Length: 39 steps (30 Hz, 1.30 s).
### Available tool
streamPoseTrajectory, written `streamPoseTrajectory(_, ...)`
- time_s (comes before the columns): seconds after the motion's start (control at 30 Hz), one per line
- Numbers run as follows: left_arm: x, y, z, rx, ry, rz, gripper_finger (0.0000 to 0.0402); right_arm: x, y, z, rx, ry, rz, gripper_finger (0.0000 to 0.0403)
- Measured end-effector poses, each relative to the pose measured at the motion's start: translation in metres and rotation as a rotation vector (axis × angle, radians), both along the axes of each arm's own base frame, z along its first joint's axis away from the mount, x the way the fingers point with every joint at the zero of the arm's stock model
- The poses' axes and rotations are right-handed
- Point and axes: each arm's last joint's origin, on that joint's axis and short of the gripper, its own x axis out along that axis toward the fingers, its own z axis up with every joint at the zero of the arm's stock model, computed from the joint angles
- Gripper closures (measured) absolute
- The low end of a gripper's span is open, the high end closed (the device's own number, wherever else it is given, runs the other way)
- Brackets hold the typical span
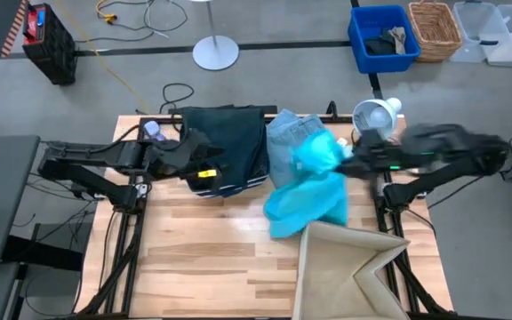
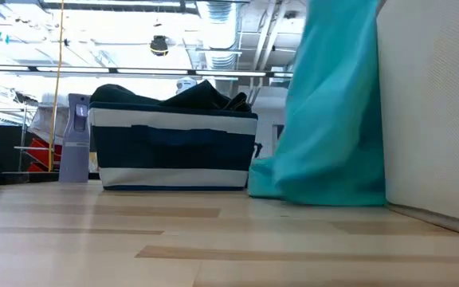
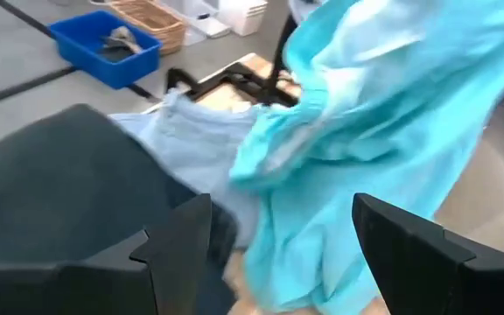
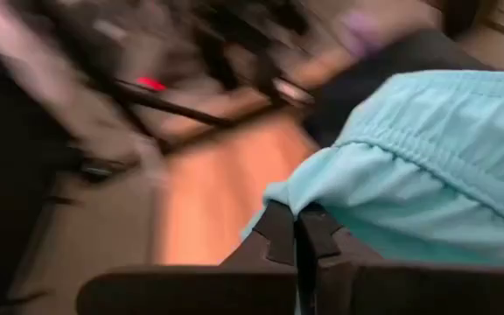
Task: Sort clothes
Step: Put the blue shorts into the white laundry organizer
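Observation:
A bright turquoise garment point(image 1: 314, 182) hangs from my right gripper point(image 1: 343, 160), which is shut on it above the table's far right part. It also shows in the low view point(image 2: 333, 104) and the right wrist view point(image 4: 427, 166). A pale grey-blue garment point(image 1: 284, 138) lies behind it, beside the dark bin point(image 1: 229, 142), which is heaped with dark navy-teal clothes point(image 2: 190, 97). My left gripper point(image 3: 278, 254) is open and empty at the bin's near side point(image 1: 207, 171), pointing toward the turquoise garment point(image 3: 366, 131). My right gripper pinches a bunched edge of the turquoise garment point(image 4: 322, 197) between its two shut fingers, just below the gathered elastic band point(image 4: 427, 144). The fingers come roughly level from the table's right side. The garment hangs slack below them, with its lower end point(image 2: 293, 187) on the table.
A beige fabric box point(image 1: 354, 267) stands at the near right, close to the hanging garment; its wall point(image 2: 437, 104) fills the low view's right. A spray bottle point(image 1: 152, 131) stands left of the bin. A white object point(image 1: 376, 114) sits at the far right edge. Bare wood point(image 1: 203, 249) lies near left.

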Motion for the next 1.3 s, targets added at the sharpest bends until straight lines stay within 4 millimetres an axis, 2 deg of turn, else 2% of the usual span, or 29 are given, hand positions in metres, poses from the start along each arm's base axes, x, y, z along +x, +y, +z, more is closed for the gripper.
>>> streamPoseTrajectory(0.13,0.015,-0.001,-0.003,-0.009,-0.034,-0.021,0.0130,-0.048,0.002,0.022,0.088,-0.219,0.190,0.0401)
streamPoseTrajectory(0.23,0.025,-0.002,-0.008,-0.010,-0.026,-0.025,0.0130,-0.074,0.003,0.030,0.196,-0.295,0.372,0.0401)
streamPoseTrajectory(0.37,0.036,-0.002,-0.017,-0.018,-0.003,-0.033,0.0130,-0.088,0.008,0.032,0.292,-0.284,0.609,0.0401)
streamPoseTrajectory(0.5,0.044,-0.003,-0.025,-0.028,0.024,-0.042,0.0130,-0.091,0.017,0.033,0.366,-0.240,0.784,0.0401)
streamPoseTrajectory(0.7,0.050,-0.001,-0.029,-0.066,0.017,-0.012,0.0130,-0.074,0.044,0.024,0.427,-0.050,0.863,0.0401)
streamPoseTrajectory(0.9,0.051,0.002,-0.031,-0.094,0.009,0.011,0.0130,-0.038,0.092,-0.003,0.326,0.221,0.862,0.0401)
streamPoseTrajectory(1.13,0.051,0.004,-0.031,-0.099,0.007,0.022,0.0130,-0.001,0.132,-0.026,0.258,0.328,0.840,0.0401)
streamPoseTrajectory(1.3,0.051,0.004,-0.031,-0.109,0.006,0.022,0.0130,0.028,0.164,-0.055,0.245,0.483,0.780,0.0401)
